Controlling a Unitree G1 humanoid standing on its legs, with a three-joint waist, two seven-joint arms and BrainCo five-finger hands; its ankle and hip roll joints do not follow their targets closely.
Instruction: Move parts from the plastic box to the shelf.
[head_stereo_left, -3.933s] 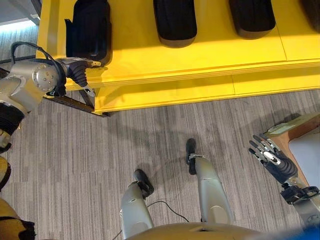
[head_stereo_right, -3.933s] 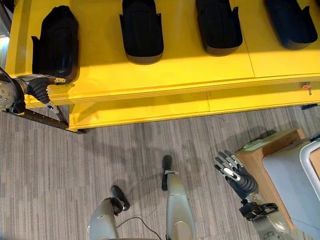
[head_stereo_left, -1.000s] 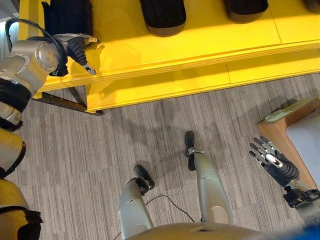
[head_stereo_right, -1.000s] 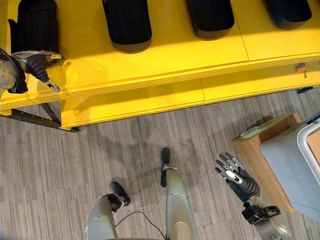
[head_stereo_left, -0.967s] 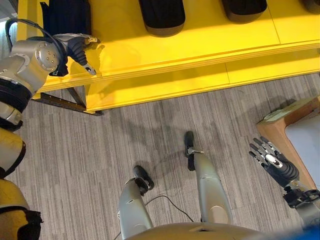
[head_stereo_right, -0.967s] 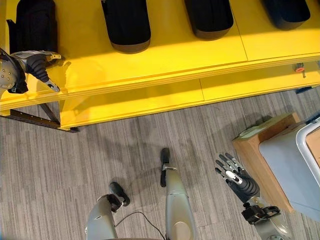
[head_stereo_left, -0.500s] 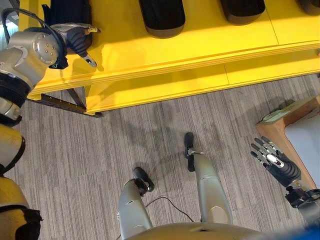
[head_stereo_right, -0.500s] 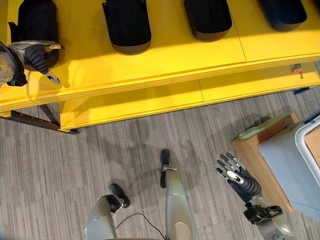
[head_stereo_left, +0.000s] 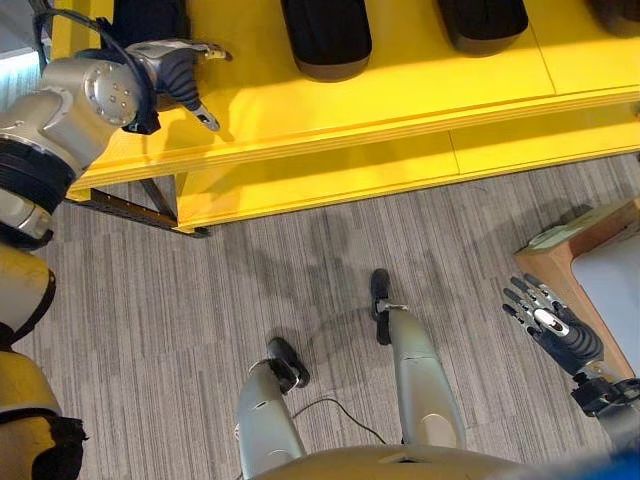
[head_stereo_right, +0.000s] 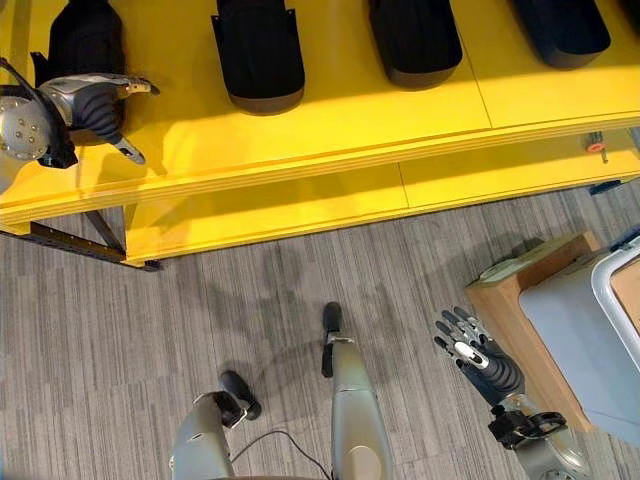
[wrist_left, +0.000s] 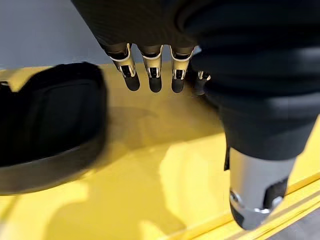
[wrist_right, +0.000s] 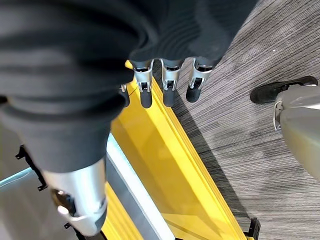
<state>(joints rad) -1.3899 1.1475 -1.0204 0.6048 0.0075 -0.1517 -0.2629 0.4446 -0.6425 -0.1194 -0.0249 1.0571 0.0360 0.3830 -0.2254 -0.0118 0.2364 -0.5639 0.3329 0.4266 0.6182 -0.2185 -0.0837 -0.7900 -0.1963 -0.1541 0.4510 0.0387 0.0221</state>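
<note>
Several black moulded parts lie in a row on top of the yellow shelf; the leftmost part is at its left end, with another part beside it. My left hand hovers open over the shelf top just in front of the leftmost part, holding nothing. In the left wrist view its straight fingers point past that part. My right hand hangs open and empty above the floor, beside the grey plastic box.
The box rests on a wooden stand at the right. The shelf has a lower yellow level and a dark metal frame at its left end. Grey carpet lies in front of the shelf.
My left hand has risen from the shelf's front edge over the top and drifted right, in front of the leftmost part. The right hand has barely moved.
</note>
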